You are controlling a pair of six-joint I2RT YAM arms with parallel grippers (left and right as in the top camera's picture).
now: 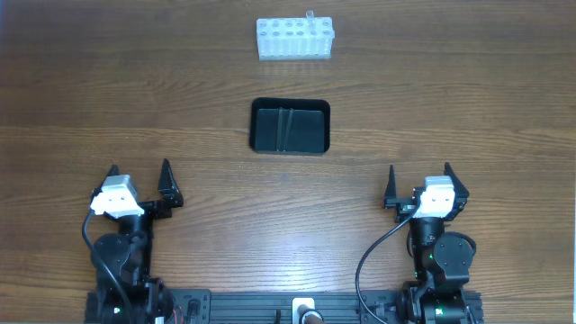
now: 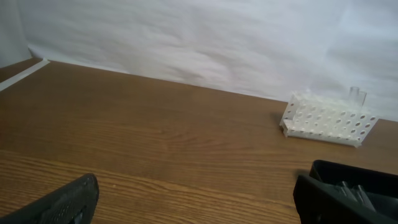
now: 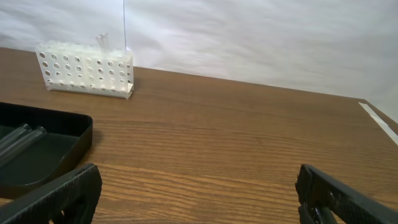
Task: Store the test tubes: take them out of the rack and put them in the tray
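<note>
Two tubes are seen standing in the white rack [image 1: 295,40] at the far side of the bench [image 1: 135,81], more tubes [image 1: 286,128] are laid in the black tray [image 1: 312,133] near it, and the left tool [image 1: 139,167] and the right tool [image 1: 420,168] are held wide open with nothing in them.

Open wooden table [image 1: 180,99] from left gripper [image 1: 139,171] and right gripper [image 1: 420,171] up to black tray [image 1: 290,151], passable on both flanks; beyond, past a bare strip, white rack [image 1: 295,43] with two tubes [image 1: 310,16] jutting above.
</note>
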